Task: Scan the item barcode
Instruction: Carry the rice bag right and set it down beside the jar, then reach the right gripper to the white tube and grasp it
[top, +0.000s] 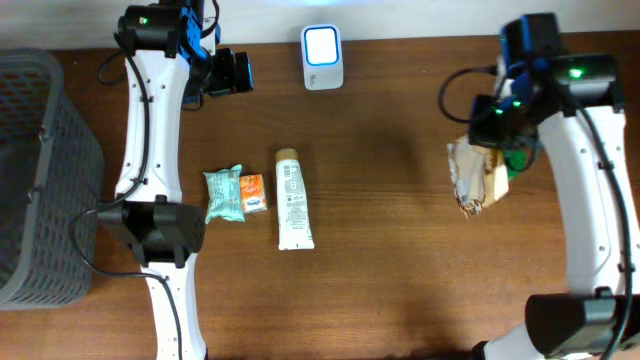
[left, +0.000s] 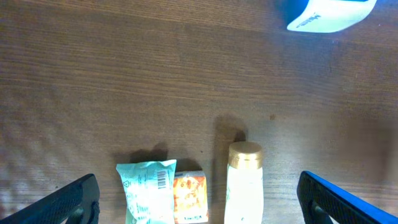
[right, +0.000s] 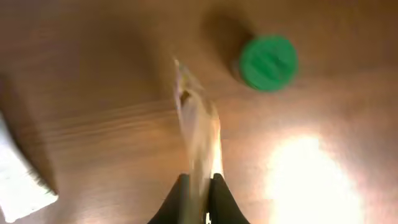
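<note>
Wooden tabletop (right: 93, 74) backs crinkled packet (right: 196, 124) pinched in right pincer (right: 199, 185).

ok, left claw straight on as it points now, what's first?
Likely bare table, with orange sachet, green packet and tube beside it, framed by the open left claw; depth unclear.

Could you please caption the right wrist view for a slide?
Right tool shut on a crinkled tan plastic packet; round green cap nearby, brown wooden table below.
</note>
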